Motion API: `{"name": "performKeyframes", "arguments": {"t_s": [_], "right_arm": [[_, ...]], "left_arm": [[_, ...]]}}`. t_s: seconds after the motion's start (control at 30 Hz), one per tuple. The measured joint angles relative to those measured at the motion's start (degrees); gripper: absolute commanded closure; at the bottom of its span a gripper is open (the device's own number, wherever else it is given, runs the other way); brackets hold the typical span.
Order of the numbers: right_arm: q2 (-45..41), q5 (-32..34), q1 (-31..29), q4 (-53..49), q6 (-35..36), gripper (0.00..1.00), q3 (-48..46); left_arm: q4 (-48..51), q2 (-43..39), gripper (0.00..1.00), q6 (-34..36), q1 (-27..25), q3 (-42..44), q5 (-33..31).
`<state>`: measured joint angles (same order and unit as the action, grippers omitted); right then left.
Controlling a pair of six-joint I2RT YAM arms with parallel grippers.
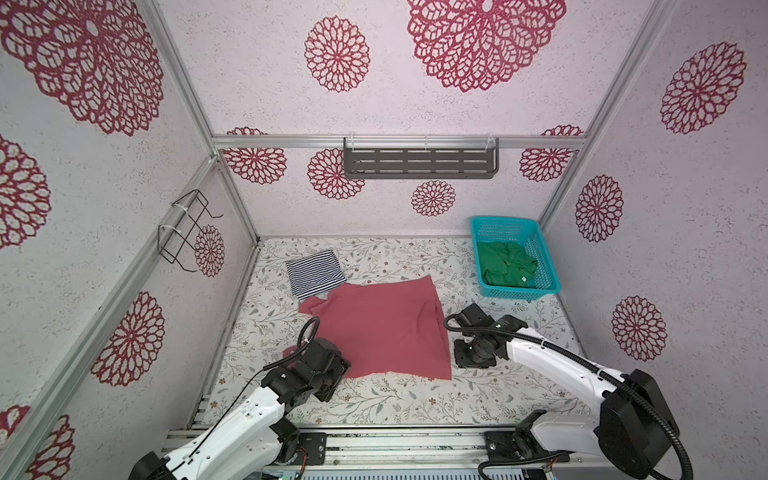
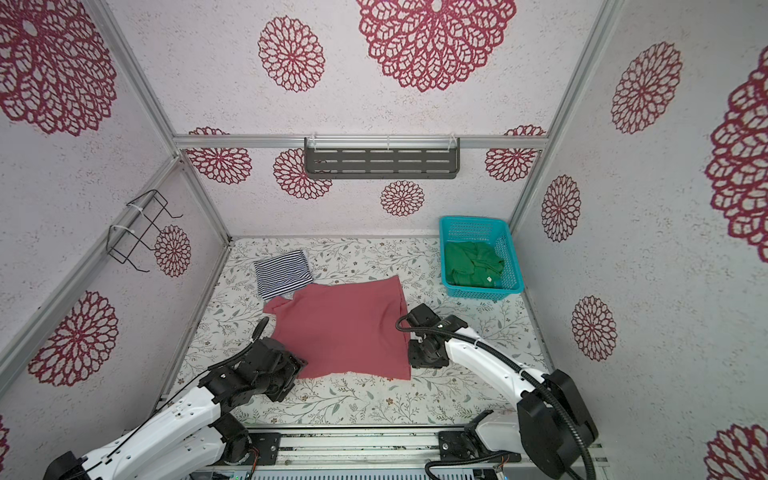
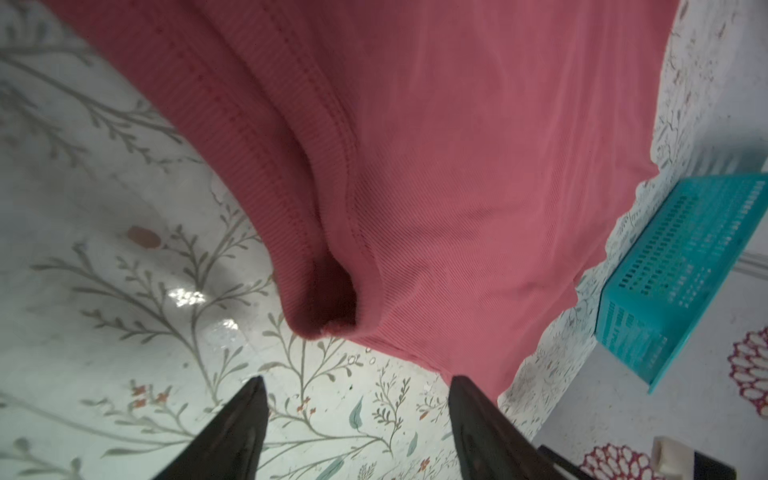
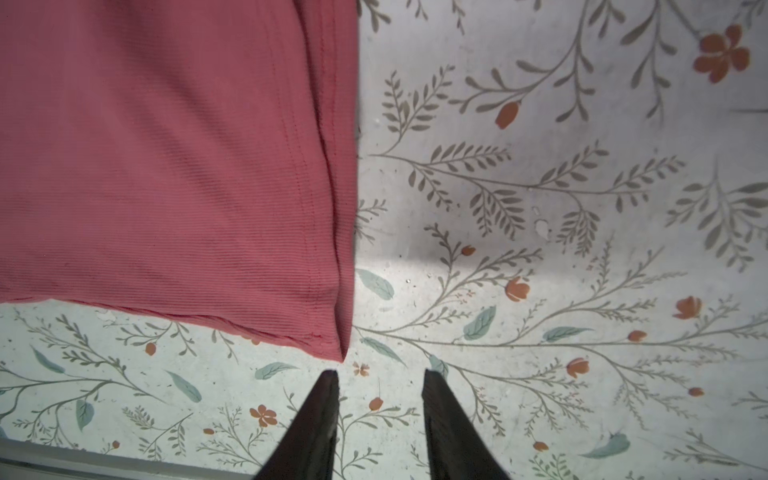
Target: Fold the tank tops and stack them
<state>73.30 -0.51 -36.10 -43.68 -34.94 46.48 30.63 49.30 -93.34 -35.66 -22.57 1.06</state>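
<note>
The dusty red-pink tank top (image 1: 382,328) (image 2: 345,328) lies spread flat in the middle of the table. A folded navy-and-white striped tank top (image 1: 313,272) (image 2: 282,274) sits at its far left corner. Crumpled in the teal basket (image 1: 523,293) is the green tank top (image 1: 505,264) (image 2: 473,264). My left gripper (image 3: 357,380) is open and empty just short of the pink top's (image 3: 457,166) near left corner fold. My right gripper (image 4: 379,372) is open and empty over bare table, right next to the pink top's (image 4: 166,166) near right corner.
The teal basket (image 2: 490,293) (image 3: 681,257) stands at the back right. A grey slotted shelf (image 1: 419,160) hangs on the back wall and a black wire rack (image 1: 187,228) on the left wall. A metal rail (image 1: 395,444) runs along the table's front edge.
</note>
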Motion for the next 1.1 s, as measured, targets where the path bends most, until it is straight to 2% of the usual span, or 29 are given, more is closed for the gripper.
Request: {"name": "performKeyframes", "arguments": {"t_s": [0.27, 0.77, 0.87, 0.93, 1.0, 1.1], "right_arm": [[-0.76, -2.84, -1.95, 5.22, -3.74, 0.57, -3.48], [1.88, -6.29, -4.02, 13.9, -7.32, 0.59, -8.66], [2.86, -6.8, -4.61, 14.53, -8.28, 0.69, -9.38], [3.19, -6.82, -4.98, 14.93, -8.98, 0.85, -9.55], [3.19, -6.64, -5.11, 15.02, -9.25, 1.0, -9.57], [2.95, -5.62, -5.27, 14.69, -10.16, 1.0, -9.6]], "left_arm": [[-5.97, 4.87, 0.39, -3.93, -0.04, 1.2, -0.61], [-8.81, 6.88, 0.7, -5.99, -0.09, 2.97, -1.64], [-8.48, 6.19, 0.72, -6.16, -0.09, 3.15, -1.77], [-8.0, 5.27, 0.74, -6.16, -0.09, 3.23, -1.79], [-6.99, 4.24, 0.8, -6.08, -0.09, 3.23, -1.81], [-4.55, 1.86, 0.94, -5.92, -0.33, 3.23, -2.16]]}}
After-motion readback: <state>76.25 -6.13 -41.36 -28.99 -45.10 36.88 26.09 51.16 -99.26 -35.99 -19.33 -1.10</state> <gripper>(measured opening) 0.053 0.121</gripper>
